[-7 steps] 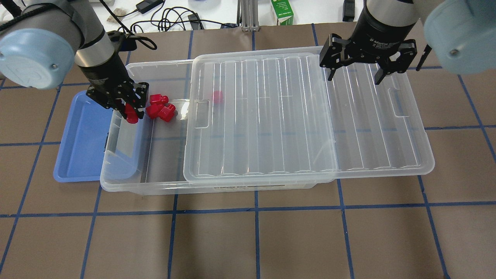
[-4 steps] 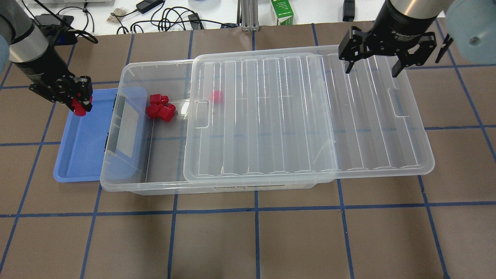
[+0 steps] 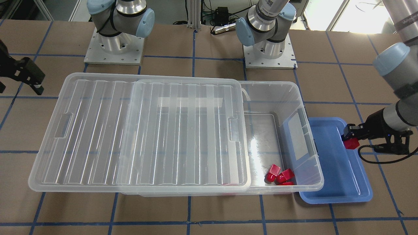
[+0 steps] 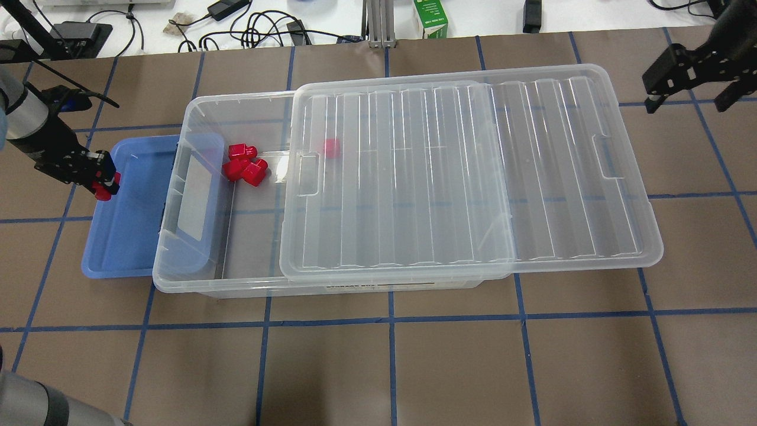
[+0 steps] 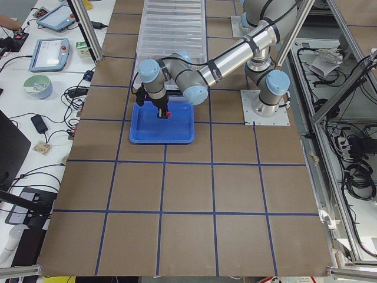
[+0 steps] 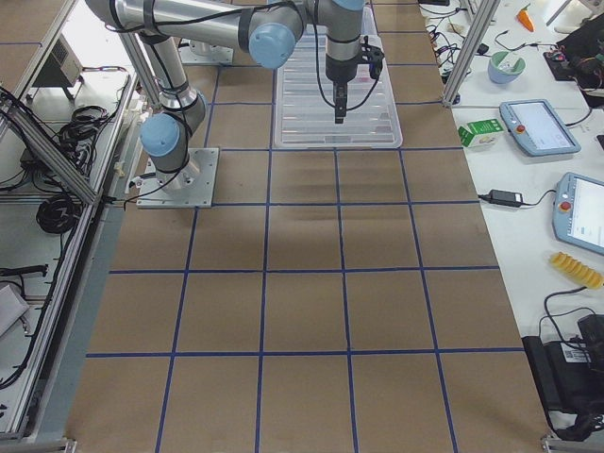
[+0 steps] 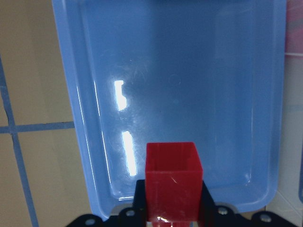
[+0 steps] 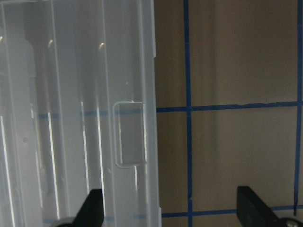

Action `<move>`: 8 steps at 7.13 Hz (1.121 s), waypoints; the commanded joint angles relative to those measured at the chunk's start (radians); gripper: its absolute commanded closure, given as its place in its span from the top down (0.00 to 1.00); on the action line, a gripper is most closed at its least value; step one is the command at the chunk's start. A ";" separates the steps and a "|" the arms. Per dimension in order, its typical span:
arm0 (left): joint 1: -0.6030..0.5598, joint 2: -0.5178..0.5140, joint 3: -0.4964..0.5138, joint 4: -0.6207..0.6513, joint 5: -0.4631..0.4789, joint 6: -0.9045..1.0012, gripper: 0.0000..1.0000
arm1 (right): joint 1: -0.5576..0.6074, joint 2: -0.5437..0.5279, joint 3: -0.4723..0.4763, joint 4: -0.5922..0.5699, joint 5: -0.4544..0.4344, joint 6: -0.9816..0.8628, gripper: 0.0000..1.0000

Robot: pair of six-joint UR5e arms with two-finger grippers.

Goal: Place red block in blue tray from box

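My left gripper (image 4: 102,182) is shut on a red block (image 4: 107,188) and holds it over the outer long rim of the blue tray (image 4: 131,225). The left wrist view shows the red block (image 7: 172,176) between the fingers, above the tray's floor (image 7: 189,71). The front view shows the same block (image 3: 352,143) at the tray's edge (image 3: 339,178). Three more red blocks (image 4: 245,165) lie in the open end of the clear box (image 4: 190,118), and one (image 4: 332,147) lies under the slid-back lid (image 4: 414,177). My right gripper (image 4: 686,102) is open and empty, off the lid's right end.
The tray's inner side sits tucked under the box's left end. A green carton (image 4: 430,18) and cables (image 4: 260,28) lie past the table's far edge. The arm bases (image 3: 114,49) stand behind the box. Blue tape lines grid the brown table.
My left gripper has carried the red block further left and nearer, from the tray's far corner to its outer rim. My right gripper has moved right, off the lid.
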 commanded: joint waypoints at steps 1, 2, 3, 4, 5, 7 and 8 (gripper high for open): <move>0.004 -0.058 -0.077 0.165 -0.007 -0.003 0.00 | -0.084 0.004 0.128 -0.103 -0.029 -0.117 1.00; 0.001 -0.061 -0.093 0.165 -0.007 -0.012 0.00 | -0.104 0.021 0.217 -0.212 -0.026 -0.117 1.00; -0.001 -0.064 -0.106 0.168 -0.006 -0.048 0.04 | -0.113 0.048 0.285 -0.330 -0.029 -0.126 1.00; -0.001 -0.071 -0.106 0.168 -0.004 -0.056 0.11 | -0.112 0.050 0.308 -0.349 -0.029 -0.116 1.00; -0.004 -0.074 -0.106 0.167 -0.003 -0.058 0.35 | -0.112 0.049 0.307 -0.343 -0.023 -0.110 1.00; -0.019 -0.072 -0.104 0.170 0.006 -0.095 0.94 | -0.098 0.035 0.310 -0.340 -0.014 -0.067 1.00; -0.019 -0.063 -0.089 0.165 0.008 -0.096 0.96 | -0.071 0.035 0.310 -0.340 -0.011 -0.018 1.00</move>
